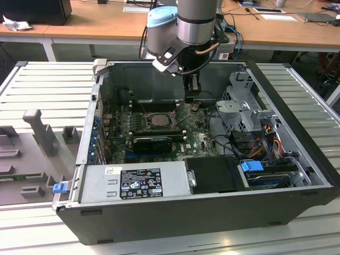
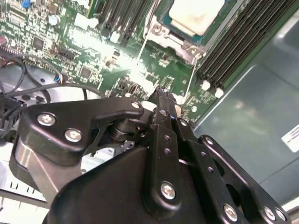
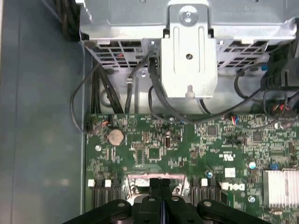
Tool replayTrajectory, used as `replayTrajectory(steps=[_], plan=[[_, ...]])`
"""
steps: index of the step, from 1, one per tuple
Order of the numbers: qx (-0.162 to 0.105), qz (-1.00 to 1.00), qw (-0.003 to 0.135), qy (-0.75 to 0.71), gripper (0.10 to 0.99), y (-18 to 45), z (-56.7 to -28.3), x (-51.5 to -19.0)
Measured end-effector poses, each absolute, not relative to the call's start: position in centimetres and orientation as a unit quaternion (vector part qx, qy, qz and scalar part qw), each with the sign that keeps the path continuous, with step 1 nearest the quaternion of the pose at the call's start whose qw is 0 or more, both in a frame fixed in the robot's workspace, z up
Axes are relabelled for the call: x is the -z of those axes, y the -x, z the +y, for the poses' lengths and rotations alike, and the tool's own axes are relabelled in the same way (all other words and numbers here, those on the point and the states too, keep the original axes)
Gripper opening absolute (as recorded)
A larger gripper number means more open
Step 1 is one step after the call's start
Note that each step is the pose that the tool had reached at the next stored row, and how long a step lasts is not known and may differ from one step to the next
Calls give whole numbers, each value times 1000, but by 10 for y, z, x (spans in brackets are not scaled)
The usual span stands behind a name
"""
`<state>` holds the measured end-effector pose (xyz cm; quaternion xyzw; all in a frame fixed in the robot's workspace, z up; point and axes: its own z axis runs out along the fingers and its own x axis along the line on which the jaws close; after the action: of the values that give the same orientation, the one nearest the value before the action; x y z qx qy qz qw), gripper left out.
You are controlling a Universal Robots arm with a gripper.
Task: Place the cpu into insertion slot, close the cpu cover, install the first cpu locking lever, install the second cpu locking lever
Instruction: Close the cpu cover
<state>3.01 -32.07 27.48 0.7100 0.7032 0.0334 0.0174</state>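
With gripper (image 2: 161, 95) clenched shut, empty, on the exterior view's right of the cpu (image 2: 194, 16): could skid off its cover (image 2: 187, 46), gouging the board (image 3: 121, 158).

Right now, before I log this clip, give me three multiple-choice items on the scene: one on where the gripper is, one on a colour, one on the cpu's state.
1. Where is the gripper in the exterior view?
A. over the power supply
B. over the motherboard, to the exterior view's right of the insertion slot
C. outside the case

2. What colour is the motherboard?
A. red
B. blue
C. green

3. What state is the cpu in?
A. seated in the slot, with the cpu cover framing it
B. clamped in the gripper
C. lying on the table

Answers:
1 B, it hangs above the board beside the socket.
2 C, the board is green in every view.
3 A, the second wrist view shows the chip inside its metal frame.
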Motion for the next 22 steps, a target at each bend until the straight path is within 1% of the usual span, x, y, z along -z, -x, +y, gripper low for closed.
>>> replayTrajectory(steps=[5, 13, 16, 19, 22], plan=[[-30, 703, 14, -710, 106, -45, -321, -273], [-28, 703, 12, -710, 106, -59, -321, -253], [-26, 703, 10, -710, 106, -59, -321, -249], [-20, 703, 3, -711, 106, -58, -321, -249], [-20, 703, 3, -710, 106, -52, -321, -249]])
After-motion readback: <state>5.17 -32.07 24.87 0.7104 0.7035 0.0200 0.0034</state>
